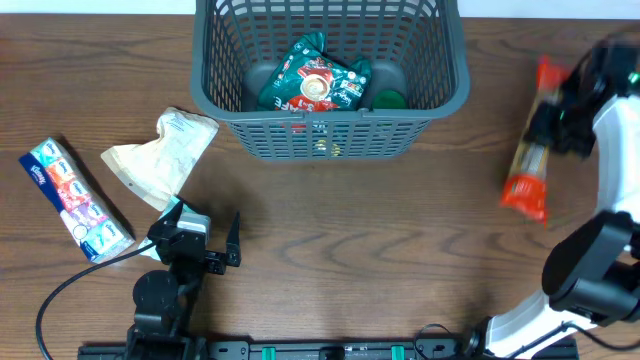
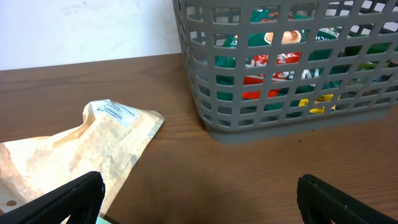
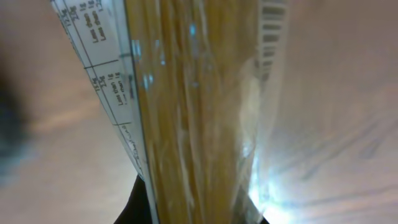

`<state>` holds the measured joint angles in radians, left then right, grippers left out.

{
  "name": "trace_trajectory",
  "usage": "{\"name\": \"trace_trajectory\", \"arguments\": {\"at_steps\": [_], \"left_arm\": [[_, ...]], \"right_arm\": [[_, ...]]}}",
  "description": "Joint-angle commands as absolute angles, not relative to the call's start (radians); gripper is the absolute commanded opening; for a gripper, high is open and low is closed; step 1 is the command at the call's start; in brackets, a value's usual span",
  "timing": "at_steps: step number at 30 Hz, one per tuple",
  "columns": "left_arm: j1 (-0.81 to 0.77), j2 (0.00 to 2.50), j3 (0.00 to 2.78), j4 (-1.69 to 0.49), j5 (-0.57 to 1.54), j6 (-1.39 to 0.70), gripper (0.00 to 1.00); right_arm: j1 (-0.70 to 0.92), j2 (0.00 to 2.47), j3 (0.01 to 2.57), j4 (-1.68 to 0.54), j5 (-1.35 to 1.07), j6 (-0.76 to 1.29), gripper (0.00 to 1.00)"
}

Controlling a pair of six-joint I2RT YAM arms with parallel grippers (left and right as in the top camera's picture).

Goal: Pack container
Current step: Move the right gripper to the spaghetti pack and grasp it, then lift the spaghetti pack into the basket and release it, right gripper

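The right fingers (image 1: 550,122) pinch a long clear plastic packet of golden spaghetti with red ends (image 1: 526,185), gripped near its middle, over the right side of the brown wooden surface (image 1: 400,235). To do this well, carry it level to the large dark grey lattice-sided plastic basket (image 1: 330,128) at the far middle and lower it lengthwise beside the green foil packet (image 1: 318,80) already inside. The left fingers (image 2: 62,200) stand spread wide, empty, near a tan paper pouch (image 2: 81,146).

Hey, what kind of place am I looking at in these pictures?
Most likely a robotics lab bench, not a home kitchen: a left arm and right arm mounted at a wood-grain table, a grey basket holding a green packet, and a plain white wall behind.
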<state>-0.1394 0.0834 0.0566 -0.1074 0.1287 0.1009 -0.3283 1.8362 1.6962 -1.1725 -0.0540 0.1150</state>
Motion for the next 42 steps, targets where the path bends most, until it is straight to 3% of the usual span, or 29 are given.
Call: {"name": "trace_trajectory", "arguments": {"at_steps": [1,10,12,19,27,42], "left_arm": [[-0.143,0.084,0.039,-0.129,0.147,0.091,0.99],[-0.143,0.084,0.039,-0.129,0.147,0.091,0.99],[-0.143,0.084,0.039,-0.129,0.147,0.091,0.99],[-0.143,0.084,0.039,-0.129,0.147,0.091,0.99],[-0.143,0.084,0.039,-0.129,0.147,0.091,0.99],[-0.143,0.084,0.039,-0.129,0.147,0.091,0.99]], "right_arm": [[-0.272,1.725,1.892,-1.193,-0.128,0.046,0.01],[-0.052,1.723,2.263,-1.256,-0.164,-0.221,0.01],[0.001,1.723,2.31,-1.241,-0.201,-0.358,0.01],[0.202,1.734,2.336,-1.013,-0.136,-0.619,0.01],[0.323,1.845,2.336,-0.84,-0.105,-0.637,0.01],[0.435,2.13,2.336,-0.779,-0.079,-0.848,0.01]]}}
